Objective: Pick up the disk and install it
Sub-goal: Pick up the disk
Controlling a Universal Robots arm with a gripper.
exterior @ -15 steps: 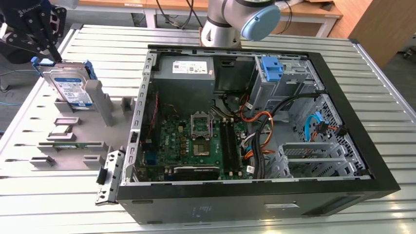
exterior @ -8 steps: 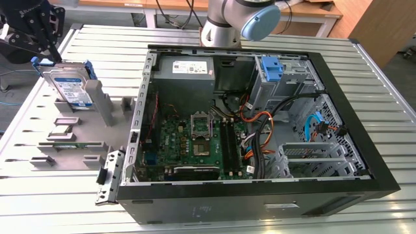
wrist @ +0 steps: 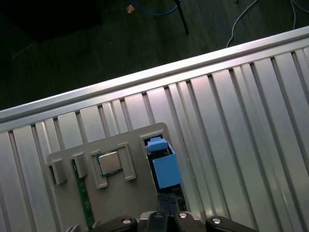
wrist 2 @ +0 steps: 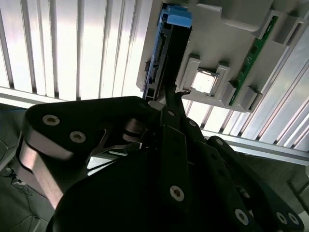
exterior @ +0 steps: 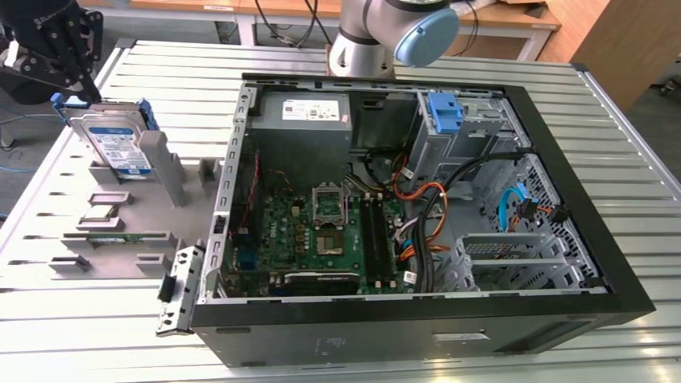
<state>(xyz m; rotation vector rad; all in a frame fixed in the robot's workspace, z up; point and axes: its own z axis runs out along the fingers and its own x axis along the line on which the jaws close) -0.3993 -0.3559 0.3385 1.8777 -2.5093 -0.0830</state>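
Observation:
The disk (exterior: 111, 142) is a silver-grey drive with a white-and-blue label, framed by a blue bracket. It stands on edge in a slot of the grey holder (exterior: 159, 171) at the exterior view's left. My black gripper (exterior: 83, 94) is right at its far upper end, closed just above the disk by the blue bracket. In the second wrist view the disk's (wrist 2: 161, 53) thin edge runs straight out from the gripper (wrist 2: 161, 99). In the first wrist view the blue bracket end of the disk (wrist: 163, 168) rises out of the holder (wrist: 130, 193) just ahead of the gripper (wrist: 166, 215).
An open computer case (exterior: 426, 319) lies on the slatted metal table (exterior: 627, 112), with a drive cage and blue bracket (exterior: 445, 112) at its back. The arm's base (exterior: 368, 44) stands behind it. The holder also carries a processor chip (wrist: 108, 162) and a green circuit strip (wrist: 82, 193).

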